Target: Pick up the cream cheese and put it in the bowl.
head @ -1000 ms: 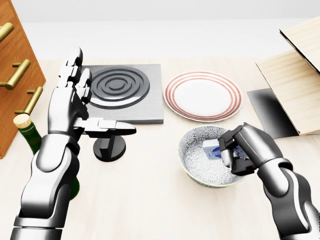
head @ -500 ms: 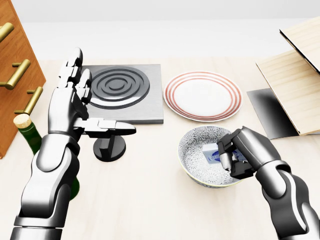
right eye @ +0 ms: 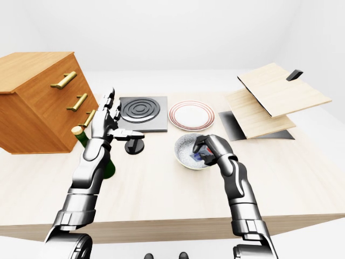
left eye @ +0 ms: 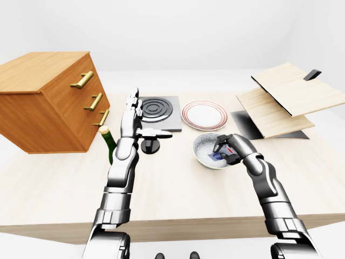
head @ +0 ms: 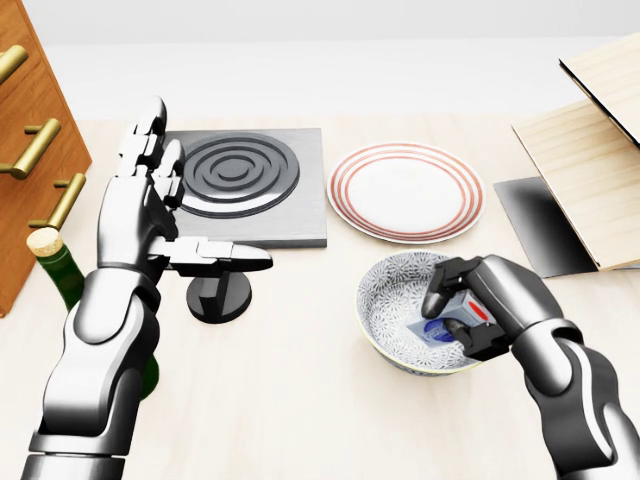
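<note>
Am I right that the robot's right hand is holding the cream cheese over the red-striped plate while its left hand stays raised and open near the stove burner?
Not quite. In the head view the right hand holds the cream cheese inside the patterned bowl, not over the red-striped plate, which lies apart, above the bowl in that view. The rest holds: the left hand is raised and open beside the stove burner.

L hand [head: 150, 205] open, raised; R hand [head: 470, 310] curled.

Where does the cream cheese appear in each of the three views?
Left-eye view: cream cheese right of centre, in the bowl under the right hand.
Head view: lower right, same bowl.
Right-eye view: near centre.
Shared landmark: red-ringed plate, just above the bowl.
</note>
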You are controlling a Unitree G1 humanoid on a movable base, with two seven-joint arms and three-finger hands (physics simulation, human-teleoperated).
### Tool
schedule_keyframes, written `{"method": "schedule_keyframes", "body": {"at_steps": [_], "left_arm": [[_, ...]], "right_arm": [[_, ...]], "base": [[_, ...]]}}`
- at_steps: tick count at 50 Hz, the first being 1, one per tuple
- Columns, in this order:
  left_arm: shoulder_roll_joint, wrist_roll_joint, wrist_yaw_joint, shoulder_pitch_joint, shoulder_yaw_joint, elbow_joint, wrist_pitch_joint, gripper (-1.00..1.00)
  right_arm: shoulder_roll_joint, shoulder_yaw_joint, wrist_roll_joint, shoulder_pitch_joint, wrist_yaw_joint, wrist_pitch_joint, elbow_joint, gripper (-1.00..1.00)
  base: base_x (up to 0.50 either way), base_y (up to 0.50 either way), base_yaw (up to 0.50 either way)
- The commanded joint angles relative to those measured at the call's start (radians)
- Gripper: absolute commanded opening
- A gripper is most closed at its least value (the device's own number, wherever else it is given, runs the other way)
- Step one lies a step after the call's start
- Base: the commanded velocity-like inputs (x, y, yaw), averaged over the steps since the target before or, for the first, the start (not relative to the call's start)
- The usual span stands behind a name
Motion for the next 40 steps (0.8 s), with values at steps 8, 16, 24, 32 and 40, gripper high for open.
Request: {"method": "schedule_keyframes", "body": {"at_steps": [8, 16, 24, 32, 40], "left_arm": [[0.000, 0.000, -0.002, 0.000, 0.000, 0.007, 0.000, 1.00], [0.002, 0.000, -0.004, -0.004, 0.001, 0.013, 0.000, 1.00], [0.002, -0.001, -0.006, -0.009, 0.001, 0.023, 0.000, 1.00], [0.001, -0.007, -0.008, -0.004, 0.001, -0.005, 0.000, 1.00], [0.001, -0.005, -0.008, -0.005, 0.001, 0.019, 0.000, 1.00]], "right_arm": [[-0.002, -0.017, -0.034, -0.003, 0.009, 0.000, -0.062, -0.30], [-0.007, -0.052, 0.017, -0.014, 0.085, 0.000, -0.223, -0.29], [-0.035, -0.102, 0.089, -0.047, 0.226, 0.048, -0.477, 1.00], [-0.030, -0.094, 0.096, -0.038, 0.239, 0.073, -0.523, 1.00], [-0.027, -0.097, 0.092, -0.046, 0.234, 0.075, -0.544, 1.00]], "base": [[0.00, 0.00, 0.00], [0.00, 0.00, 0.00], [0.00, 0.00, 0.00], [0.00, 0.00, 0.00], [0.00, 0.00, 0.00]]}}
